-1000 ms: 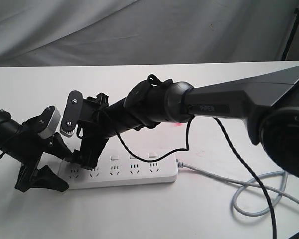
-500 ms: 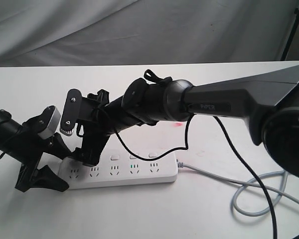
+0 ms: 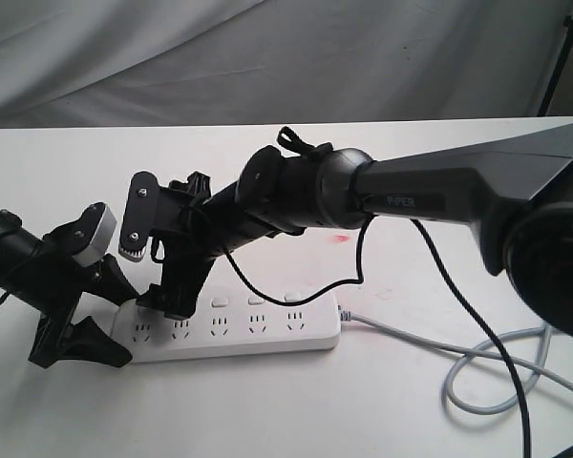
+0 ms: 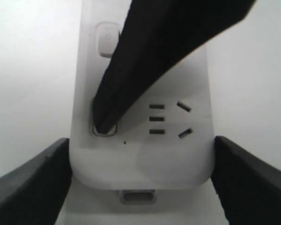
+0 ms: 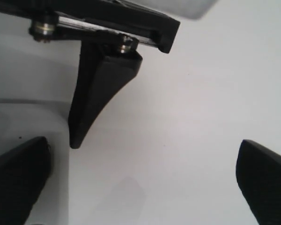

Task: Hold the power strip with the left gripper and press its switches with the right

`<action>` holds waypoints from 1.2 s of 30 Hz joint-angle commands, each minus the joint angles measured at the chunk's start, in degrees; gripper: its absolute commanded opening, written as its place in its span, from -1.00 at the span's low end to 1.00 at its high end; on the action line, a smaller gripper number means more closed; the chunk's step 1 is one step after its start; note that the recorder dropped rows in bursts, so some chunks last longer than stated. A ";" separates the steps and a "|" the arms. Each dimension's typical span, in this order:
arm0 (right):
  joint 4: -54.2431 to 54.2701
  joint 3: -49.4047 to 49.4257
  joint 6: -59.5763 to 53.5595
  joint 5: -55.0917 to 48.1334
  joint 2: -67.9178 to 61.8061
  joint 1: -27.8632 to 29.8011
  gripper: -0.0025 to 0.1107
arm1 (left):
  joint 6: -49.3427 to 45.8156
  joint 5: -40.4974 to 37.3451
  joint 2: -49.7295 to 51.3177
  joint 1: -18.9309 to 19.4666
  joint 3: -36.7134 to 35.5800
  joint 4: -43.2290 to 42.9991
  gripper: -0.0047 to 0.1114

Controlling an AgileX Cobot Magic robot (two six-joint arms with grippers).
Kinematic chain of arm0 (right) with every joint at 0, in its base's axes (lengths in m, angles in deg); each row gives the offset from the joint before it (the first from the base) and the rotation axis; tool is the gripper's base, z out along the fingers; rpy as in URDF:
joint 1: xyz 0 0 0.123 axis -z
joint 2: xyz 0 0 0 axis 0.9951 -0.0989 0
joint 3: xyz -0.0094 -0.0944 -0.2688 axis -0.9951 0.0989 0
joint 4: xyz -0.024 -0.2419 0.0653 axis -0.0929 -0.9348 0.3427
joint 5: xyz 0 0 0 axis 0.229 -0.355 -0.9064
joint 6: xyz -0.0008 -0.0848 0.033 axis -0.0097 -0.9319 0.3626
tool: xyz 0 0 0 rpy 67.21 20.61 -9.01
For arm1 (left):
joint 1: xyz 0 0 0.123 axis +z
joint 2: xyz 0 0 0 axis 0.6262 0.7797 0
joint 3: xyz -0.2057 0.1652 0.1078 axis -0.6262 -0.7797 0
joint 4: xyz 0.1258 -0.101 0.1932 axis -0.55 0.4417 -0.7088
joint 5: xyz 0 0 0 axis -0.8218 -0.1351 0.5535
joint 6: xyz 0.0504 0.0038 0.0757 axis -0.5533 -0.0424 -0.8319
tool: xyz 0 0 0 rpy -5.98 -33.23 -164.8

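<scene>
Firstly, in the exterior view the long flat white plastic power strip (image 3: 239, 329) lies toward the near side of the white table (image 3: 76, 162), its thin grey cord (image 3: 401, 334) curling away on the right. The black two-fingered left gripper (image 3: 122, 329), with a white-grey block on top, reaches in from the left and stands at the strip's left end, one finger in front of it and one behind. The black right gripper (image 3: 167, 303), on a bulky black arm (image 3: 458, 196) with a grey tube marked "PiPER", reaches across the middle and points down onto the left part of the strip. Three small white rounded-square switches (image 3: 256, 299) show uncovered to the right of it. A thin black cable (image 3: 363, 258) loops down from that arm, and crumpled grey cloth (image 3: 267, 57) hangs behind

Next, in the left wrist view the left gripper (image 4: 140, 159) is spread to the strip's width and clasps its rounded end (image 4: 178, 154), a black finger (image 4: 33, 187) against each side. One black finger (image 4: 154, 56) of the right gripper rests its tip on the switch nearest this end

Lastly, in the right wrist view the right gripper (image 5: 140, 187) gapes wide and holds nothing, its fingers (image 5: 16, 180) far apart, one over the strip's end and the other over bare table
</scene>
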 commanded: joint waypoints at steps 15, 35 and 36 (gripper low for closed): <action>3.40 1.59 -1.12 -2.05 6.83 0.61 0.90 | 0.22 0.64 0.31 -0.22 0.13 -0.75 -0.86; 2.74 1.59 0.09 -10.39 6.94 6.35 0.90 | 0.22 0.64 0.31 -0.22 0.13 -0.75 -0.86; 2.74 1.59 0.09 -10.39 6.94 6.19 0.90 | 0.22 0.64 0.31 -0.22 0.13 -0.75 -0.86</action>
